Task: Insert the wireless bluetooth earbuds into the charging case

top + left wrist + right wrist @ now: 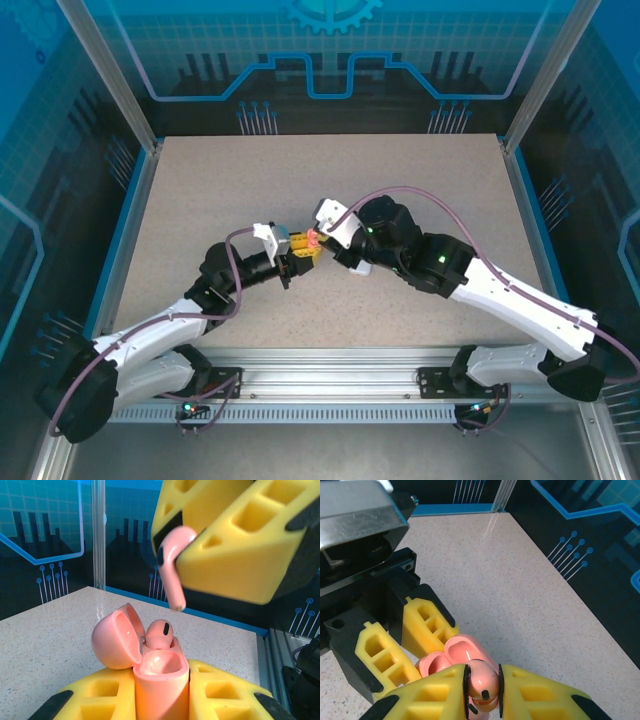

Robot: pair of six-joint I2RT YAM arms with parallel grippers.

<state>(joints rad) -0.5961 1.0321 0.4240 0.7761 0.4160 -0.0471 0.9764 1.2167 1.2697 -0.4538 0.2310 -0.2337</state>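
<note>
My left gripper is shut on a salmon-pink charging case, held upright between its yellow fingers, with the lid hinged open to the left. One pink earbud sits in the far socket; the near socket is bare. Just above the case hangs a second pink earbud, stem pointing down, with my right gripper shut on its head. Beneath it lies the open case. From above, both grippers meet mid-table around the pink parts. White buds are out of view.
The speckled table spreads bare around the two grippers, but for a small whitish thing partly under the right arm. Blue-rimmed dark walls and metal posts fence it on three sides. The arms' bases sit on the rail at the near edge.
</note>
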